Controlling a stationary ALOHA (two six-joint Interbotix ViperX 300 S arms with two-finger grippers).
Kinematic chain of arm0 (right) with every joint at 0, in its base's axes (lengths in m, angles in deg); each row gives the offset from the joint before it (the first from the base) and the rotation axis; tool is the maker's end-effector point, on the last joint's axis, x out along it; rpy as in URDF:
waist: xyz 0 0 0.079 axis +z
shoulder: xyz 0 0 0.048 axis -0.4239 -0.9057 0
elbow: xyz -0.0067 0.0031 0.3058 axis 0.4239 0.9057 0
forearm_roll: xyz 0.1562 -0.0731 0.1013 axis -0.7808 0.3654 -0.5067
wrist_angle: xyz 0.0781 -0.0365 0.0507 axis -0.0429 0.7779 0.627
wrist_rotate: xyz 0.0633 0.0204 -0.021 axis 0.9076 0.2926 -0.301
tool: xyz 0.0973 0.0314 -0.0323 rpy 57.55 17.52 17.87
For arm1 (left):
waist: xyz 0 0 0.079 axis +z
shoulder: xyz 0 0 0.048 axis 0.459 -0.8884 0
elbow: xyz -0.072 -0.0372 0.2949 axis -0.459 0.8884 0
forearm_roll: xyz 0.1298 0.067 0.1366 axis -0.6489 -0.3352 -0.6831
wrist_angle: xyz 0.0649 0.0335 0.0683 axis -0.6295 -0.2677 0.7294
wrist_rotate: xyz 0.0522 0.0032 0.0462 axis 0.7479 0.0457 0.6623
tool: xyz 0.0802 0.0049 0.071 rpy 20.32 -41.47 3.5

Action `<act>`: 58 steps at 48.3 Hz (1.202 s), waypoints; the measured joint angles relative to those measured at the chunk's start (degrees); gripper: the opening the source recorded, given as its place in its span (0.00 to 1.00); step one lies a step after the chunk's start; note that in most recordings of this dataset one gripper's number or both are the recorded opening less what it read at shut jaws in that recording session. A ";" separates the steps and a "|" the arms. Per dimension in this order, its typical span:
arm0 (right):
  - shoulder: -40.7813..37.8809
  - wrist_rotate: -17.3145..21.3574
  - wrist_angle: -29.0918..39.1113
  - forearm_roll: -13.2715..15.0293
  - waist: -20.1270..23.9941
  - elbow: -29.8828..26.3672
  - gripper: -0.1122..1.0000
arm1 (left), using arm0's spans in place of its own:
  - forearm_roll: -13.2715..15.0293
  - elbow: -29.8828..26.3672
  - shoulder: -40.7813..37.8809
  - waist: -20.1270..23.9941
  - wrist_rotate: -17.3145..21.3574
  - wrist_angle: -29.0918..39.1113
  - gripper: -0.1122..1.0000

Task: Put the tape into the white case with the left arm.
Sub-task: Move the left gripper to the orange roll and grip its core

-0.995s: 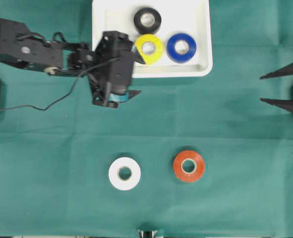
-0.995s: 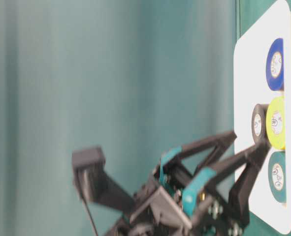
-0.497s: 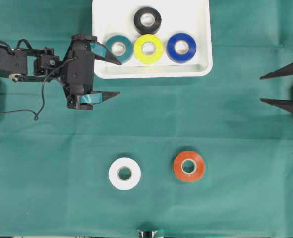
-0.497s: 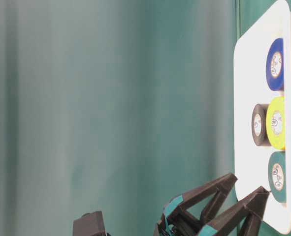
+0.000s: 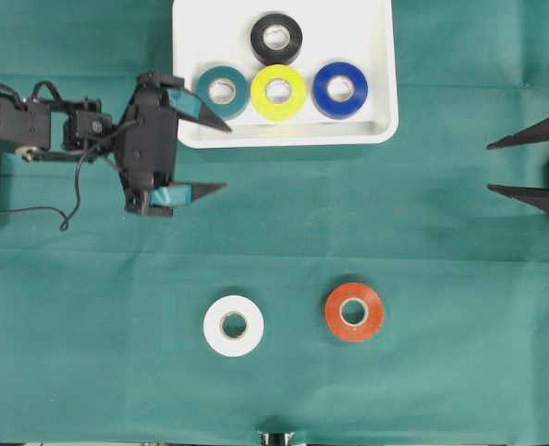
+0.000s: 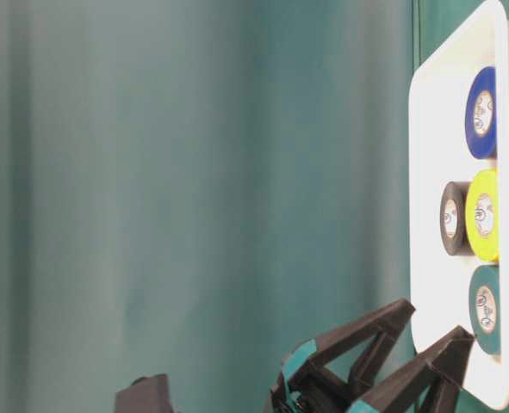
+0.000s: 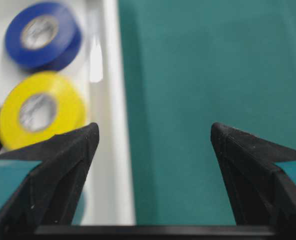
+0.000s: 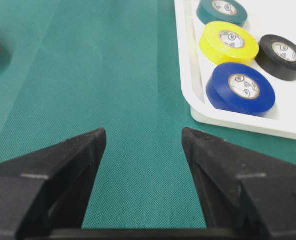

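Observation:
The white case (image 5: 376, 56) lies at the top middle and holds several tape rolls: black (image 5: 276, 37), teal (image 5: 222, 90), yellow (image 5: 279, 91) and blue (image 5: 340, 89). A white tape roll (image 5: 233, 325) and a red one (image 5: 354, 311) lie flat on the green cloth near the front. My left gripper (image 5: 226, 156) hovers at the case's front left corner, open and empty. One teal-banded finger reaches over the rim beside the teal roll, the other is over the cloth. In the left wrist view the left gripper (image 7: 154, 129) straddles the case's rim (image 7: 112, 150).
My right gripper (image 5: 490, 167) rests at the right edge, open and empty, pointing left. In its wrist view the right gripper (image 8: 143, 132) is over bare cloth with the case (image 8: 228, 120) to its right. A loose cable (image 5: 70, 200) trails from the left arm.
The left arm has drawn back to the left from over the case, uncovering the teal roll lying inside. Its jaws stayed open. The right arm has not moved.

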 measured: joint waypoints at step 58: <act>0.09 0.00 0.09 0.00 0.00 0.00 0.99 | 0.00 -13.18 -11.43 -9.49 -3.34 1.58 0.94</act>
